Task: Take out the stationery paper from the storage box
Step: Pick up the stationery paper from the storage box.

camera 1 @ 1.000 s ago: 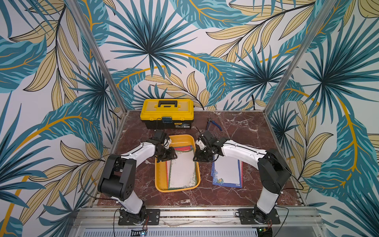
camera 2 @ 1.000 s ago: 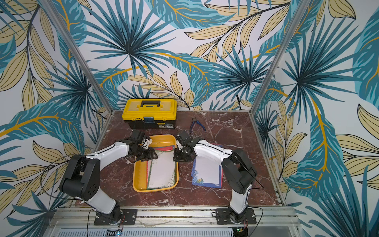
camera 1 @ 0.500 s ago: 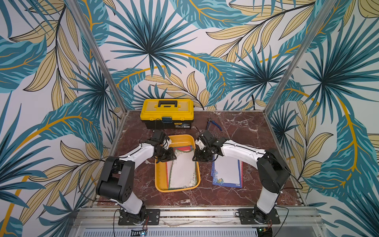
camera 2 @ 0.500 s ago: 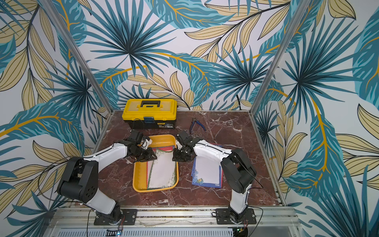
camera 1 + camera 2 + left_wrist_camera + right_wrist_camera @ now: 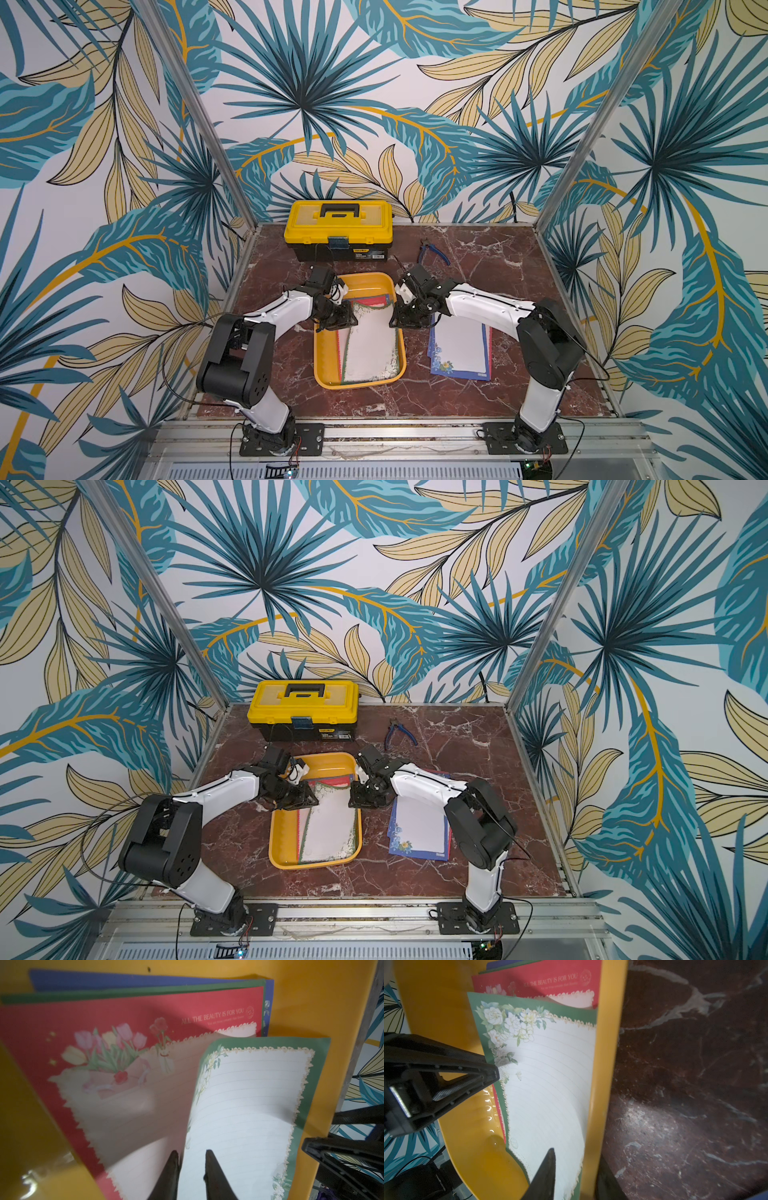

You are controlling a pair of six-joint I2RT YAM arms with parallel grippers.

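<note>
paper [image 5: 368, 353] mostly sits in the box [image 5: 328, 376] mid-table; left gripper [image 5: 191, 1159] nearly closed at the 10 o'clock edge of the top sheet [image 5: 249, 1095], can't tell if it's biting, right gripper [image 5: 576, 1159] spread astride the 2 o'clock rim, so i'd pinch one sheet, peel slow

even bright top views; wrist views soft-focused, shadowed, with glare on the storage box [image 5: 471, 1130]

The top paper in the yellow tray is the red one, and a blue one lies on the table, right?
No: the top paper in the tray is green-bordered, as the right wrist view shows. A blue one does lie on the table.
</note>
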